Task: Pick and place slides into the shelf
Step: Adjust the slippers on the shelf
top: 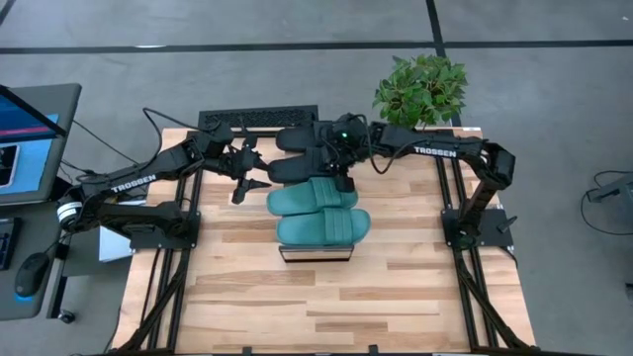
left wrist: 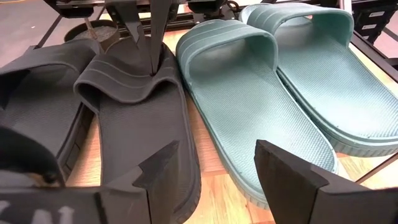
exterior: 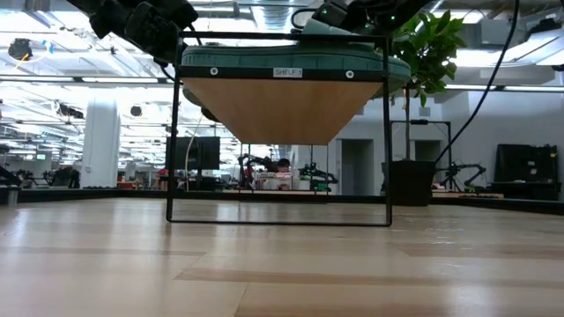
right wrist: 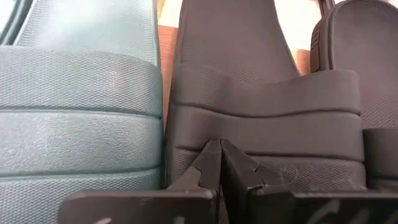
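Observation:
Two teal slides lie side by side on the shelf. Two black slides lie beyond them, toward the table's far edge. In the left wrist view the nearer black slide sits next to a teal slide, and the other black slide is beside it. My right gripper is shut, its tips on the nearer black slide's strap. My left gripper is open and hovers at the shelf's left side, its fingers pointing at the slides' heels without touching them. My right gripper presses its shut fingertips down on the middle of the ribbed strap of the nearer black slide, coming slanting from above and from the table's right. The strap's upper edge is dented in under the tips. The slide lies flat on the shelf.
The shelf stands on a thin black frame above the wooden tabletop. A potted plant stands at the far right corner and a keyboard lies at the far edge. A monitor sits off the table's left.

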